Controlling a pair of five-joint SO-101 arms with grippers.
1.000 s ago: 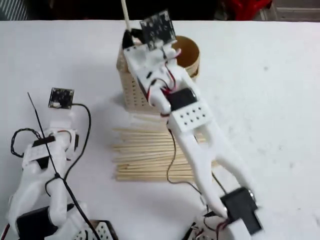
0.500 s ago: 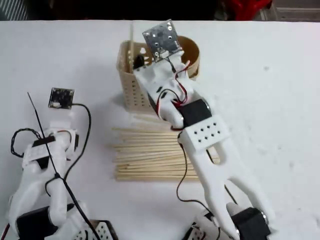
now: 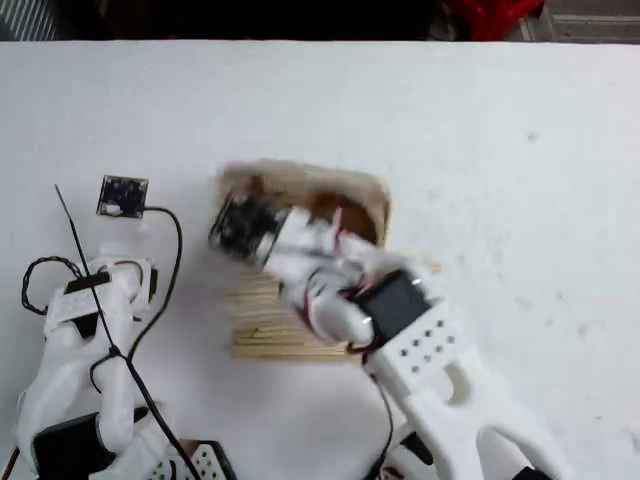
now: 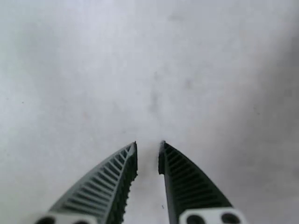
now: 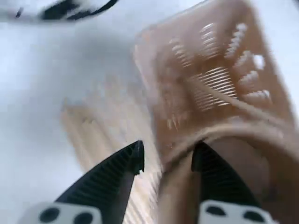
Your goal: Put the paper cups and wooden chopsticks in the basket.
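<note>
The perforated tan basket (image 3: 300,183) stands askew against the far edge of the pile of wooden chopsticks (image 3: 262,325), and it looks blurred. A brown paper cup (image 3: 335,205) sits inside it. My right gripper (image 5: 166,158) is open at the basket (image 5: 210,79): its rim runs between the fingers, one outside over the chopsticks (image 5: 88,126) and one inside by the paper cup (image 5: 247,163). My left gripper (image 4: 148,149) hovers over bare table with only a slim slit between its fingers and nothing in them.
The left arm (image 3: 90,320) rests folded at the front left, with a black cable and a small circuit board (image 3: 123,195) beside it. The right arm (image 3: 410,330) slants across the front middle. White table (image 3: 520,150) lies open to the right and at the back.
The right arm let go of an upright chopstick over the basket, then pulled back toward the front. The basket came with it, onto the pile's far edge. The left arm stayed put.
</note>
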